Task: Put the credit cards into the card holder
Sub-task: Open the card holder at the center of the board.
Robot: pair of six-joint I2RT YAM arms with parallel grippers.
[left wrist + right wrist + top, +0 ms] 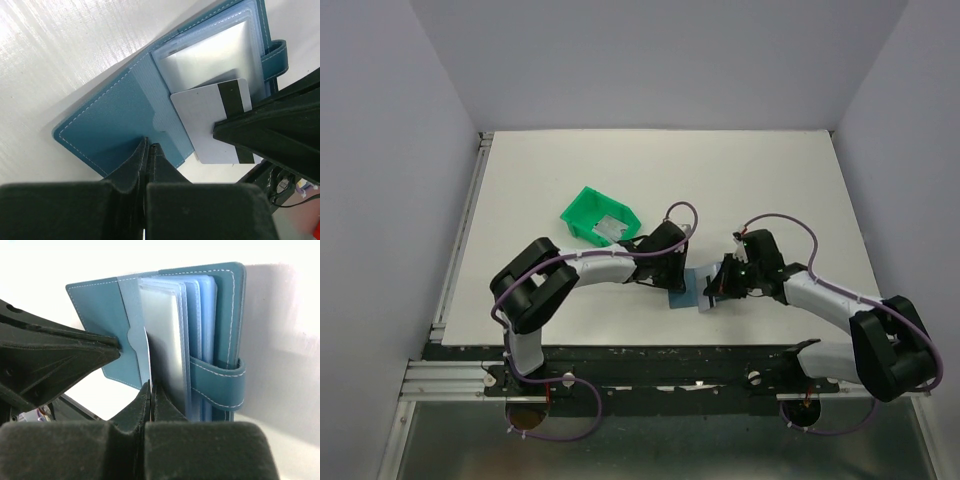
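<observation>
The card holder lies open on the table, a slate-blue wallet with clear sleeves; a silvery card sits in its top sleeve. My right gripper is shut on a white credit card with a dark stripe. The card is seen edge-on at the mouth of the sleeves. My left gripper is shut, its tips resting on the holder's open cover. From above, both grippers meet over the card holder.
A green plastic bin stands on the table behind the left gripper, with a pale card lying in it. The holder's strap loops round its right side. White walls close in the table.
</observation>
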